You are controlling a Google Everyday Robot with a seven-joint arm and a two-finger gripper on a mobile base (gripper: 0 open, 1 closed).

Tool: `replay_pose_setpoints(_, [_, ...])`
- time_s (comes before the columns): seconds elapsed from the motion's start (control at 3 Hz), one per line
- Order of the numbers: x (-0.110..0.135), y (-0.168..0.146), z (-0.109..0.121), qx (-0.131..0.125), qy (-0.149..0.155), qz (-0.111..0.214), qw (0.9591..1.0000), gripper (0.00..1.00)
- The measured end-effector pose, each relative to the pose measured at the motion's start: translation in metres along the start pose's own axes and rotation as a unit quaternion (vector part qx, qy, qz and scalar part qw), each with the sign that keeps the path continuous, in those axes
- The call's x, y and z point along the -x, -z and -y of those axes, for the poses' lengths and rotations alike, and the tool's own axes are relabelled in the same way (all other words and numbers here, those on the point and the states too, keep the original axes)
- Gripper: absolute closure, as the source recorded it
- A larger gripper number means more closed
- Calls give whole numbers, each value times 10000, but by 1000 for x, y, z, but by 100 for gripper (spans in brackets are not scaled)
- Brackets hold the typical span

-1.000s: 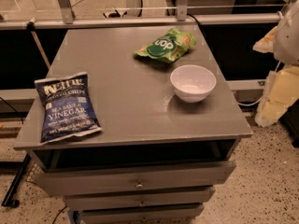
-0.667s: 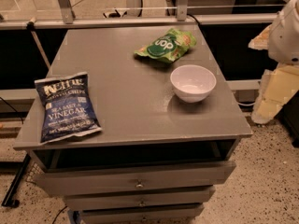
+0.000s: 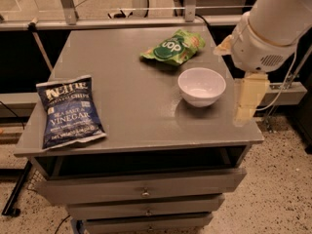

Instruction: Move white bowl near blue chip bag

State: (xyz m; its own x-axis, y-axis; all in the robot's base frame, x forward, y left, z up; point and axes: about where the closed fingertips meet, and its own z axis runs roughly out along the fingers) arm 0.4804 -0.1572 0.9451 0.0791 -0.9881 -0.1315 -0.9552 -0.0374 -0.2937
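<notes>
Hanging near the white bowl [image 3: 202, 86], not touching: the gripper [image 3: 246, 106]; jaws' spread unclear.

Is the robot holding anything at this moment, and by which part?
Nothing is held. The gripper hangs at the right edge of the table, apart from the white bowl, which stands free.

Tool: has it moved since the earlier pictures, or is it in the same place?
Yes. The tool has moved left, toward the bowl. It now hangs at the right edge of the table, beside the bowl, which has not moved.
</notes>
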Motion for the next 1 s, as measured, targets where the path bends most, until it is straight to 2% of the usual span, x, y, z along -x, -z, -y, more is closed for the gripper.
replay_pose_setpoints(0.33, [16, -20, 1, 214, 427, 80, 9988, 0])
replay_pose_setpoints(0.67, [24, -48, 4, 466, 610, 109, 9970, 0])
replay_pose_setpoints(1.0, [27, -64, 6, 590, 685, 79, 9959, 0])
